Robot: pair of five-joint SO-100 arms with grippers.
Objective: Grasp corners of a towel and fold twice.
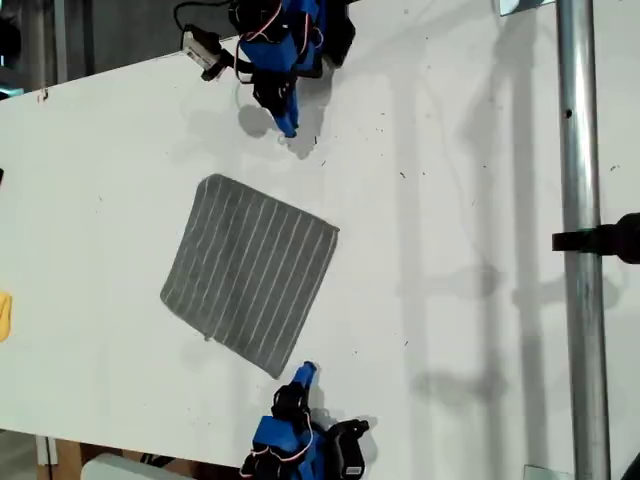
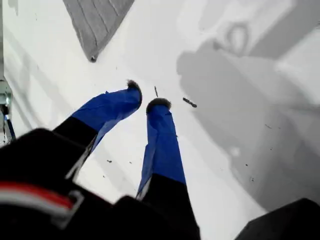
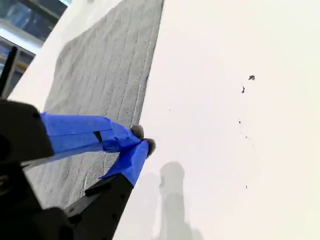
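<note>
The towel (image 1: 252, 272), dark grey with thin pale stripes, lies flat and unfolded on the white table (image 1: 450, 200). My first gripper (image 1: 290, 128) hovers over bare table at the top of the exterior view. Its blue fingers (image 2: 162, 135) are slightly open and hold nothing, and one towel corner (image 2: 92, 57) lies a short way ahead of them. My second gripper (image 1: 307, 371) sits at the bottom of the exterior view, just beside the towel's nearest corner (image 1: 277, 373). In its wrist view the shut second gripper (image 3: 143, 139) hangs by the towel (image 3: 105, 75) edge, holding nothing.
A small yellow object (image 1: 4, 315) lies at the exterior view's left edge. A metal pole (image 1: 580, 300) with a black clamp (image 1: 605, 240) runs down the exterior view's right side. Small dark specks (image 2: 189, 102) dot the table near my first gripper.
</note>
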